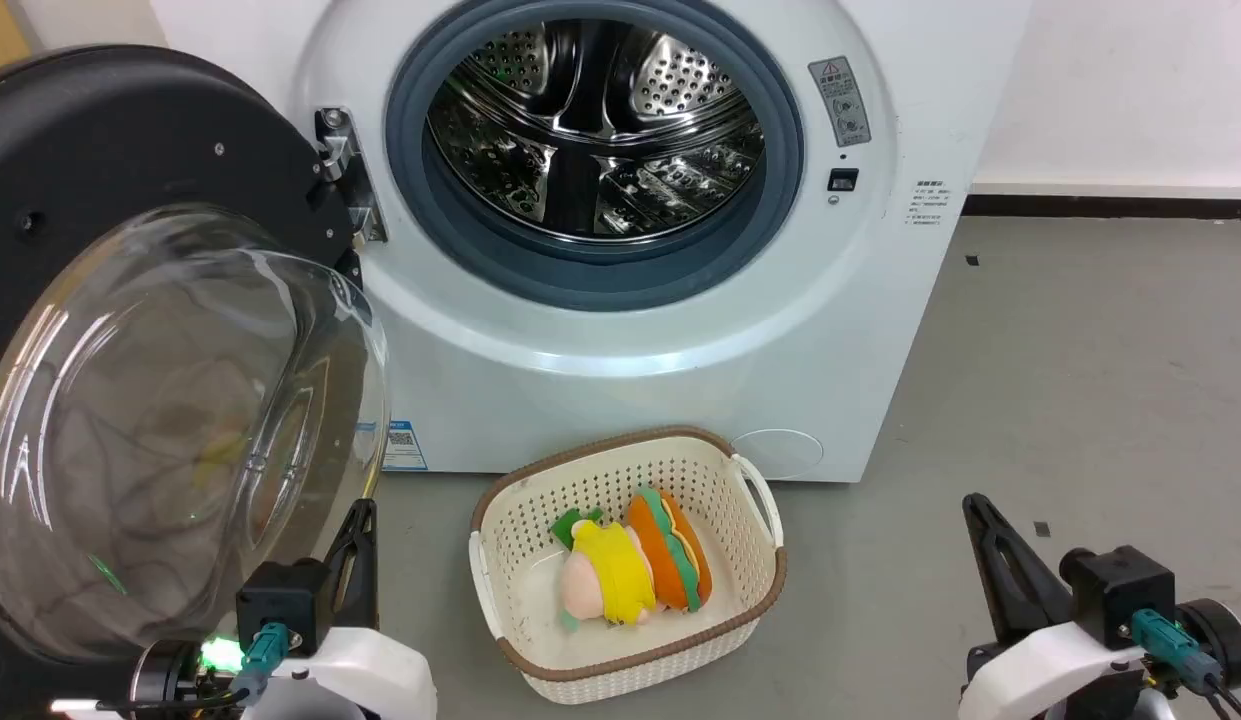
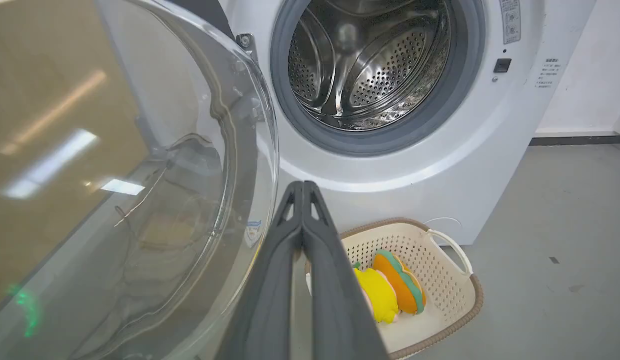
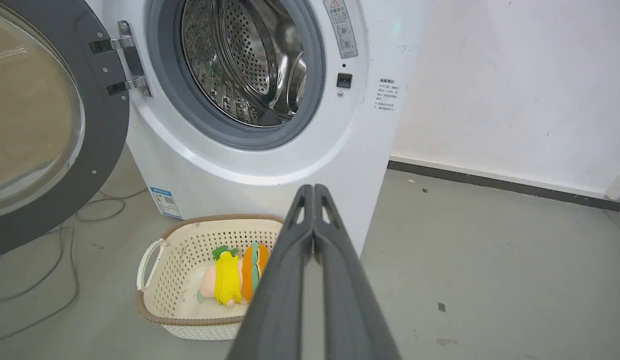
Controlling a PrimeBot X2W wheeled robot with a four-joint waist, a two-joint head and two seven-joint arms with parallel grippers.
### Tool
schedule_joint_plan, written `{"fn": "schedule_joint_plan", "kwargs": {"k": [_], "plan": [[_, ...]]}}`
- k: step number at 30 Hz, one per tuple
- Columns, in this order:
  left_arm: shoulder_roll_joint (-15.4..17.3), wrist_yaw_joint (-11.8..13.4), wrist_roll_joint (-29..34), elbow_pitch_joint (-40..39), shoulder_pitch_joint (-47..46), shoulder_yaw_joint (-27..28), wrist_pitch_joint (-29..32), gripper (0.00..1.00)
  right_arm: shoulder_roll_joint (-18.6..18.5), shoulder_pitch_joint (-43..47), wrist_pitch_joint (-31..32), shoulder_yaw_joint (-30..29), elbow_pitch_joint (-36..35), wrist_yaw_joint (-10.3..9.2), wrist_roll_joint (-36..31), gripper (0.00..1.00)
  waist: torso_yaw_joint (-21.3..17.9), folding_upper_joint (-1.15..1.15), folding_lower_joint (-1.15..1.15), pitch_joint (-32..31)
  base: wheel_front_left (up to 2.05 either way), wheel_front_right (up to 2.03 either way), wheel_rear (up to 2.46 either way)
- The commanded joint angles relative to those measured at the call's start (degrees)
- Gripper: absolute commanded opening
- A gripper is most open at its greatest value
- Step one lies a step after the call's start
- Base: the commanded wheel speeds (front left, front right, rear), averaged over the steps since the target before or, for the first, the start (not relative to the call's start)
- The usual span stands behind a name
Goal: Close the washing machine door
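- The large round glossy black washing machine door (image 1: pixel 110 130), clear glass bulging, is swung open to the left of the white front-loading washing machine (image 1: pixel 680 350).
- The left gripper (image 2: pixel 302 186), jaws pressed together, is seen just beside the glass; this arm is judged nearer.
- The right gripper (image 3: pixel 313 187), jaws pressed together, is held well apart.
- A cream perforated basket (image 1: pixel 600 480) is set on the floor below the drum.
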Motion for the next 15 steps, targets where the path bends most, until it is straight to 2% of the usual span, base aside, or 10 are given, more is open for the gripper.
{"fn": "schedule_joint_plan", "kwargs": {"k": [1,15], "plan": [[0.10,-0.25,0.17,-0.25,-0.85,0.06,0.02,0.00,0.22,-0.66,0.04,-0.01,-0.26,0.29,-0.46,0.00,0.00,0.00,0.00,0.00,0.00,0.00,0.00],[0.10,-0.25,0.17,-0.25,-0.85,0.06,0.02,0.00,0.22,-0.66,0.04,-0.01,-0.26,0.29,-0.46,0.00,0.00,0.00,0.00,0.00,0.00,0.00,0.00]]}}
